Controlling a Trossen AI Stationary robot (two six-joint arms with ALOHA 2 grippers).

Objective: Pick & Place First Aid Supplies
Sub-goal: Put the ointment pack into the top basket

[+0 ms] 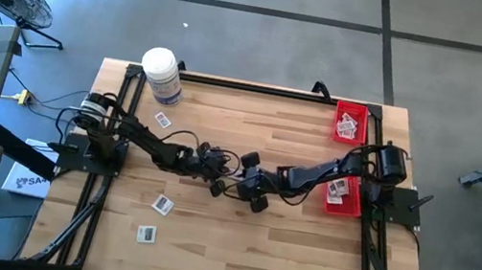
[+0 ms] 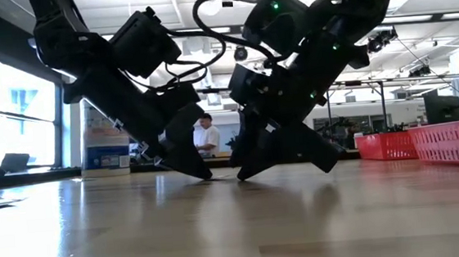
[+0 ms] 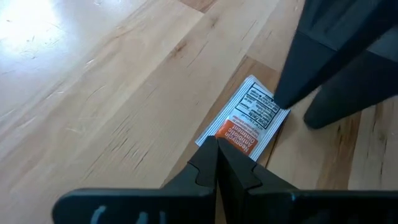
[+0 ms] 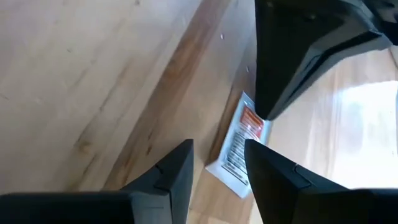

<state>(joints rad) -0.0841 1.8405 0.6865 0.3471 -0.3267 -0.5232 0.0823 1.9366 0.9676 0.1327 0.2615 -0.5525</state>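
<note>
Ointment packet flat on bench mid-centre. Left gripper clenched, tips pressing packet edge. Right gripper spread, empty, straddling opposite edge.

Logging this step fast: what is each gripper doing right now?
Left gripper: shut, tips pressing on one edge of a packet lying on the table, not lifting it.
Right gripper: open, low over the same packet, holding nothing.
</note>
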